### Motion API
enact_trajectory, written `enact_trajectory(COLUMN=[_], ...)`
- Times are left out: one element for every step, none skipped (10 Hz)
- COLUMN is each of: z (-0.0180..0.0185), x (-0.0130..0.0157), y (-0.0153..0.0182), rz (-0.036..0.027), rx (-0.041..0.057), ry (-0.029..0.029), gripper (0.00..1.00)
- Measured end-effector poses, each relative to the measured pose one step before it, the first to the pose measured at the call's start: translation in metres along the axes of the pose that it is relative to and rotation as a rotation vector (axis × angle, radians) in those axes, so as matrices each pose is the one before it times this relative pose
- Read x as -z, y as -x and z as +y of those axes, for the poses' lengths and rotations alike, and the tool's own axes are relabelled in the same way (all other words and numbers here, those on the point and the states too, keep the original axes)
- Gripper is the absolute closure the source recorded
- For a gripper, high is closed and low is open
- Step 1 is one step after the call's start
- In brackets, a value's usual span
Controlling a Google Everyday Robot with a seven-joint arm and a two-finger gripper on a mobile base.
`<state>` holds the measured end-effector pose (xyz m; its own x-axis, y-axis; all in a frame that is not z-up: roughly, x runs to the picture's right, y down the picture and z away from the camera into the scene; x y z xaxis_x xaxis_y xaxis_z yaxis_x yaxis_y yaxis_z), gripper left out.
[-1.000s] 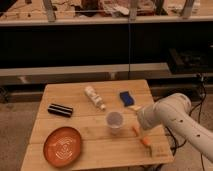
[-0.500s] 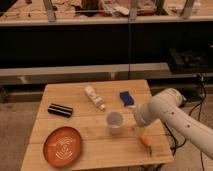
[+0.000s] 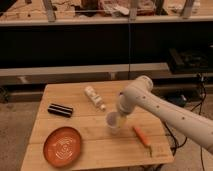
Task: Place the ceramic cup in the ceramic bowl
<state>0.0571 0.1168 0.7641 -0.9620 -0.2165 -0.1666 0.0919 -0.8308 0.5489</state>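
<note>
Landmark: cup (image 3: 114, 122), a small pale tumbler standing upright on the wooden desk (image 3: 100, 149), a little right of the middle of the top.
Gripper place: gripper (image 3: 120, 115) is at the cup's upper right edge, coming down on it from above. In this view it overlaps the rim.
Gripper state: cannot tell how far open it is. Cannot tell whether it has hold of the cup, or only touches it.
Arm: white arm (image 3: 165, 112) enters from the lower right of the cup and rises to a rounded joint above and to the right of the cup. From there it turns down toward the cup.
Bowl: bowl (image 3: 62, 146), wide, shallow and orange-red with pale rings at its centre. It lies to the lower left of the cup, well apart, near the desk's front left corner.
Task status: the cup stands on the bare wood, outside the bowl.
Bottle: white bottle (image 3: 94, 97) lies on its side behind the cup and a little to its left, near but apart.
Dark item: black oblong thing (image 3: 60, 110) lies flat well to the left of the cup. What it is cannot be told.
Orange item: slim orange thing (image 3: 141, 136) lies flat in front of the cup and to its right, near but not touching. What it is cannot be told.
</note>
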Motion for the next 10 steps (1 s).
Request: enact_trajectory(z=[0.00555, 0.00495, 0.00622, 0.00683, 0.00595, 0.00643, 0.00839, 0.00668, 0.00461, 0.00252], x=[0.00029, 0.00147, 0.00250, 0.00384, 0.00366, 0.00419, 0.00493, 0.00270, 0.00171, -0.00036], y=[-0.00282, -0.00023, 0.00393, 0.01089, 0.01136, 0.01220, 0.01362, 0.00859, 0.00207, -0.00067], rz=[-0.00885, -0.01304, -0.01521, -0.02166, -0.01635, -0.01359, -0.01653, -0.01119, -0.00029, 0.00390], rx=[-0.04256, -0.05274, -0.05653, -0.05855, -0.04447, -0.04587, -0.06147, -0.06023, -0.05795, -0.03766], ry=[-0.00820, -0.01151, -0.01201, -0.01407, -0.00796, -0.00291, 0.00844, 0.02524, 0.04382, 0.04111], gripper=[0.20, 0.20, 0.20, 0.20, 0.20, 0.20, 0.20, 0.20, 0.20, 0.20])
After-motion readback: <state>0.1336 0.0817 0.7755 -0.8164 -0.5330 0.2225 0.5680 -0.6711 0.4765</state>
